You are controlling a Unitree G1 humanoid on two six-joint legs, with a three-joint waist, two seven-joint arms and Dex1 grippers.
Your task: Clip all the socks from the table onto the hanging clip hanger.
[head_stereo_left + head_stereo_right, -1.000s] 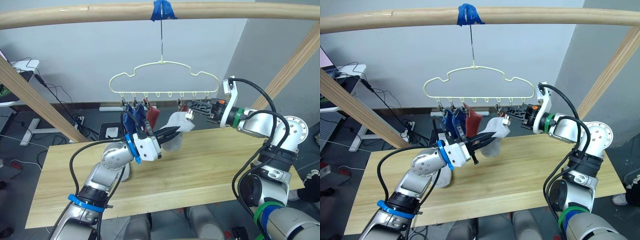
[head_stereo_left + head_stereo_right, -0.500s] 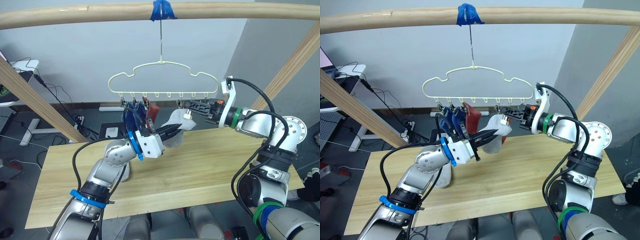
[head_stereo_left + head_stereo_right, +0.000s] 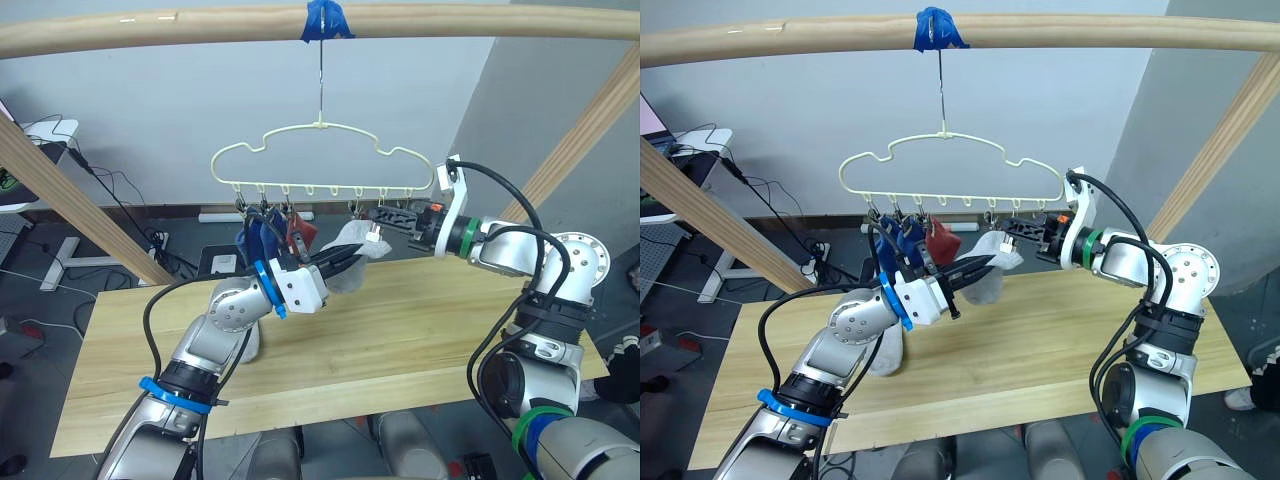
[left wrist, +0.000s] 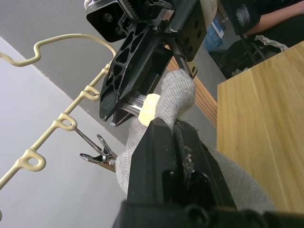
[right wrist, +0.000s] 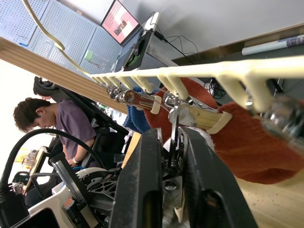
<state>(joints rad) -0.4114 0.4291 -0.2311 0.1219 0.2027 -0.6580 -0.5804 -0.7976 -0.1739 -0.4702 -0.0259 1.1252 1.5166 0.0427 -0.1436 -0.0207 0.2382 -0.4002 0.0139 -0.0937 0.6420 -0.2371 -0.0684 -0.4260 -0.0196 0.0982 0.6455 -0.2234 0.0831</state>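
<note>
table: long light-wood top nearest me, bare where I can see it; one grey sock sits on it under my left arm, mostly hidden
left gripper: raised above the table's far edge, fingers pinched together on a light grey sock, holding its top up under the clip row; rest of that sock hangs down behind the fingers
left wrist view: I see my black fingers pressed on the grey knit, sock top touching the right gripper's tips & a silver clip; a clip holding a rust-red sock, mostly hidden behind the grey one, dangles just beside
right gripper: reaching in from the right at clip height, fingers squeezed on a clip just above the grey sock's top; can't tell if the clip's mouth is on the fabric
clip hanger: pale-yellow wavy wire, hangs by its hook from a blue-taped spot on the wooden pole overhead
hung socks: blue socks & a rust-red sock clipped at the row's left end, touching each other, just beside my left gripper; another rust-red sock hangs behind the grey one
person: seated, purple shirt, far side in right wrist view
</note>
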